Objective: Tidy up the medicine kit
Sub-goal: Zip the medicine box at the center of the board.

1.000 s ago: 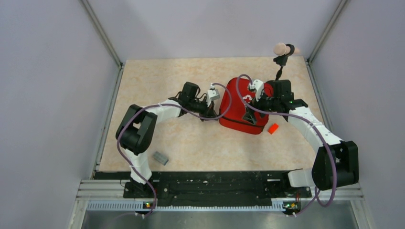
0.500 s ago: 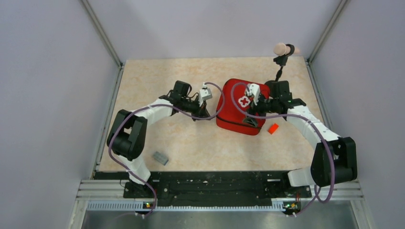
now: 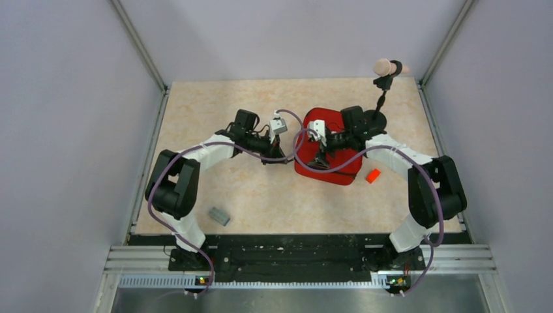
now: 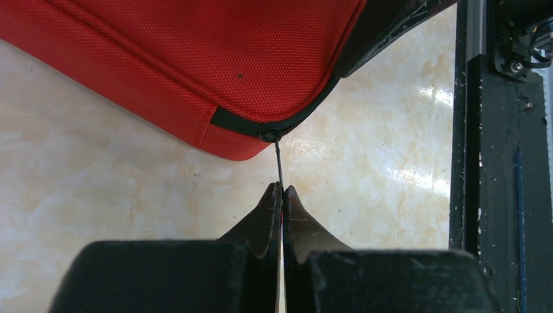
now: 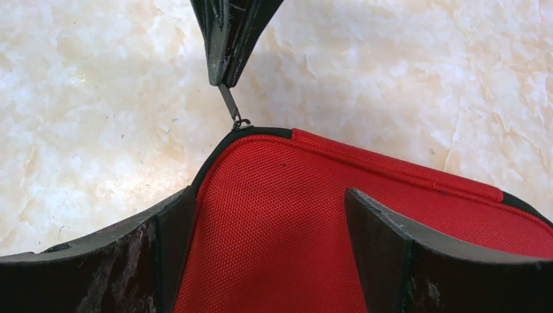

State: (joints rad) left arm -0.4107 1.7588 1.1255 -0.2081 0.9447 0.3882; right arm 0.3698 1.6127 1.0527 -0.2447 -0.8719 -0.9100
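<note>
Beige tabletop (image 3: pixel 209 117) is occupied right of centre by the medicine kit (image 3: pixel 342 171), whose left corner is faced by the left gripper (image 4: pixel 282 190). The right gripper (image 5: pixel 269 195) is spread wide over the red lid, nothing held. The zipper pull (image 4: pixel 279 162) is pinched between the closed left jaws and drawn straight out from that corner.

One medicine kit (image 3: pixel 339 173), one orange-red block (image 3: pixel 372 175), one grey block (image 3: pixel 219 216) and one pink-tipped stand (image 3: pixel 385 78).
</note>
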